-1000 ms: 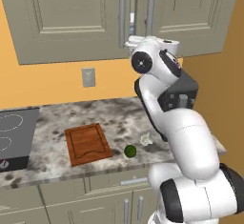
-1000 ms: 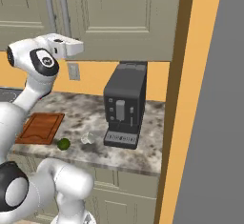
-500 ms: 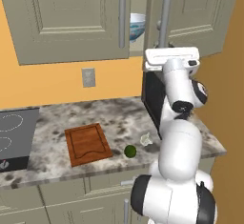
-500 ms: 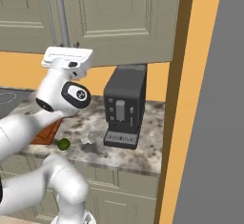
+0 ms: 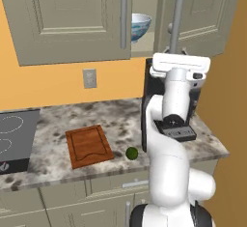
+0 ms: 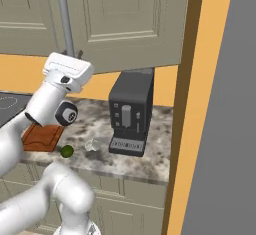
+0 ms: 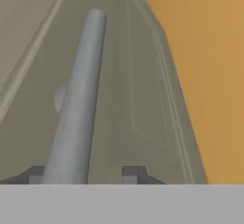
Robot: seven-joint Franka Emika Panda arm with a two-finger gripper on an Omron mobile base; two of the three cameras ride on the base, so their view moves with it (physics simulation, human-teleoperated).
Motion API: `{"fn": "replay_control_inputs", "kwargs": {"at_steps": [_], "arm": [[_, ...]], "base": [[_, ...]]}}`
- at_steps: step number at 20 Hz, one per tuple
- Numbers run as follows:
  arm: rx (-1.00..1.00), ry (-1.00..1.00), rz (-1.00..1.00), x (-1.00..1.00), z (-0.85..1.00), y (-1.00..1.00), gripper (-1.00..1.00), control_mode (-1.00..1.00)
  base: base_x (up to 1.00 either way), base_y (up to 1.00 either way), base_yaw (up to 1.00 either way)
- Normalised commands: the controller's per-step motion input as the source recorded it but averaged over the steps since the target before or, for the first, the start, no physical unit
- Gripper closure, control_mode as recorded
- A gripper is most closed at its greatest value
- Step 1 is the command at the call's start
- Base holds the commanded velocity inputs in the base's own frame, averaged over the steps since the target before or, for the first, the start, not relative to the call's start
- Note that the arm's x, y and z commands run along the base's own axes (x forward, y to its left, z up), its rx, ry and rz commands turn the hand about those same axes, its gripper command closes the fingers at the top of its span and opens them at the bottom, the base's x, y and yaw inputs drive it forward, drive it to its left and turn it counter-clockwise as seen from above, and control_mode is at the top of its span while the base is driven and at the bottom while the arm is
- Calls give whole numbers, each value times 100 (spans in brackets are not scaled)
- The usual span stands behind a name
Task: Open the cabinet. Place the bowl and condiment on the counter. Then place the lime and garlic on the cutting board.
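You had the claw (image 7: 83, 174) up at the lower end of the right door's bar handle (image 7: 78, 99), and the handle rose between its two dark tips in the hand view; they stood part-way apart, and I could not tell whether they pressed on the bar. Against the frame a second earlier, the right door of the cabinet (image 5: 202, 13) had swung well out, where before both doors were shut. The arm had also turned: its white hand was still just under the handle's foot (image 5: 179, 64). The gap between the doors then showed the bowl (image 5: 140, 26) on the cabinet shelf, up and to the left of the claw, blue pattern outside. The condiment I could not make out.

Well below the claw, on the counter (image 5: 120, 120), the cutting board (image 5: 89, 146) lay with the lime (image 5: 131, 153) just off its right edge, apart from it, neither having shifted. The garlic (image 6: 92, 145) sat right of the lime, beside the black coffee machine (image 6: 131, 113). No brand, label or writing was readable anywhere.
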Motion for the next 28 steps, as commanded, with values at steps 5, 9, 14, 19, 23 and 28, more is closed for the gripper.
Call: {"fn": "replay_control_inputs", "kwargs": {"at_steps": [5, 9, 14, 19, 23, 28], "arm": [[15, 10, -30, -67, 29, -100, 100, -100], [17, 14, -30, -62, 40, -100, 100, -100], [19, 15, -27, -63, 57, -100, 100, -100], [25, 11, -14, -76, 63, -100, 100, -100], [28, 1, -3, -86, 46, -100, 100, -100], [24, 0, 0, -78, 12, -100, 100, -100]], "base": [[0, 0, 0], [0, 0, 0], [0, 0, 0], [0, 0, 0], [0, 0, 0], [0, 0, 0]]}}
